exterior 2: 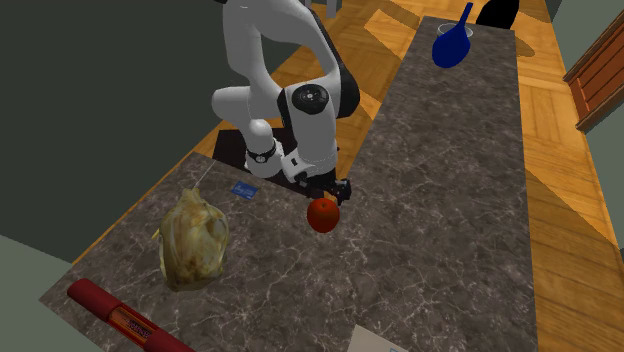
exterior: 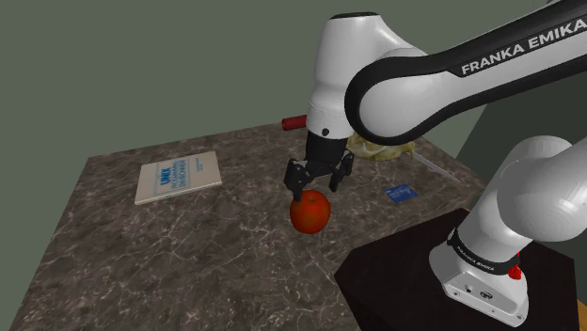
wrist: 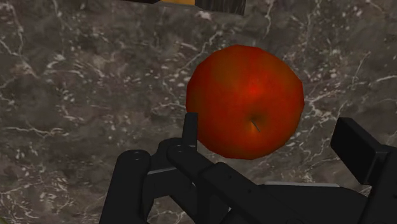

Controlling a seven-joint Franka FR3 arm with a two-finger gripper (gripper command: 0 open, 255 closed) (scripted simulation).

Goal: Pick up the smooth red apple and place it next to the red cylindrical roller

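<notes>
1. Currently the all-black two-finger pincer (exterior: 317, 184) hangs released, its fingers (wrist: 189, 130) spread apart and clasping nothing.
2. Directly beneath the pincer sits the smooth, round red apple (exterior: 310, 213), resting on the dark, white-veined marble countertop (exterior: 141, 254). Seen along the hand, the fruit lies in the gap between the two fingers: one tip is close by its flank and the other stands clear of it, so it is not held.
3. Well apart from the pincer, on the side away from the stand, lies the long red cylindrical roller (exterior 2: 112, 314), close to the counter's far edge.
4. A crumpled yellowish bag (exterior 2: 193, 240) lies roughly between the pincer and the roller, nearer the roller. A flat white book (exterior: 179, 176) and a small blue card (exterior: 402, 194) lie off to opposite sides of the pincer, both apart from the apple.
5. As for progress, only the approach looks done: the pincer is lined up over the apple, and nothing has been gripped or lifted.
6. What is left, by my reading, is nearly everything that counts: settling the fingers down around the apple's widest part, closing on it, raising it off the marble, carrying it past the bag and setting it down just beside the roller.
7. The apple is round and glossy, so an off-centre squeeze would likely make it roll or slip out.
</notes>
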